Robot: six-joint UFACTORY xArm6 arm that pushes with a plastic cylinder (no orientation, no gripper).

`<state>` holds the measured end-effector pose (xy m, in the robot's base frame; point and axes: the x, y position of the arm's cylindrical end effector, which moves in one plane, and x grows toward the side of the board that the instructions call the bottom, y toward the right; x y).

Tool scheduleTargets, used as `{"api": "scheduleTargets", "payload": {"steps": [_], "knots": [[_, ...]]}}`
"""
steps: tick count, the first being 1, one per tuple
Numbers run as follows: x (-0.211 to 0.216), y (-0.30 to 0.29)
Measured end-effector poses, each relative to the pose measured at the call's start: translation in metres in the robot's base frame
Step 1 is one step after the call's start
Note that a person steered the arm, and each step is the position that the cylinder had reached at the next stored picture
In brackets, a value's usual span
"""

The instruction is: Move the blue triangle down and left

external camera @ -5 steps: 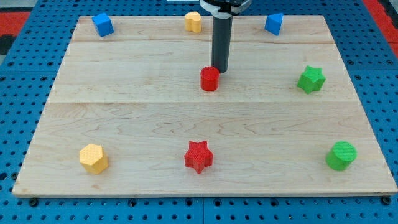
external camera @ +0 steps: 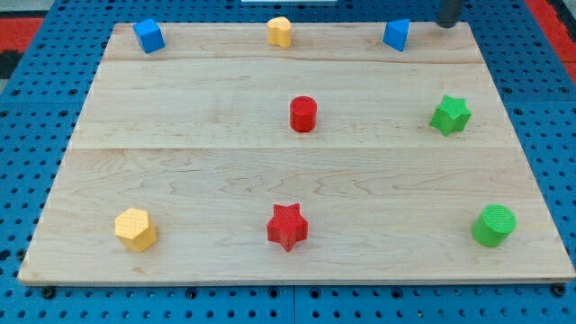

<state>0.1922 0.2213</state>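
Observation:
The blue triangle (external camera: 396, 34) sits near the top edge of the wooden board (external camera: 180, 171), right of centre. My tip (external camera: 447, 24) shows at the view's top edge, a short way to the right of the blue triangle and slightly above it, apart from it. Only the rod's lowest end is in view.
A blue cube (external camera: 148, 36) is at top left, a yellow block (external camera: 280, 31) at top centre. A red cylinder (external camera: 303, 114) is mid-board, a green star (external camera: 450, 115) at right. A yellow hexagon (external camera: 135, 229), red star (external camera: 287, 226) and green cylinder (external camera: 494, 225) line the bottom.
My tip has moved from just above the red cylinder to the view's upper right, beside the blue triangle. No block has moved.

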Motion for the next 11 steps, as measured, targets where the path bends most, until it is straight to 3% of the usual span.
{"api": "scheduleTargets", "payload": {"steps": [1,2,11], "knots": [[0.034,-0.078],[0.044,-0.113],[0.040,-0.109]]}}
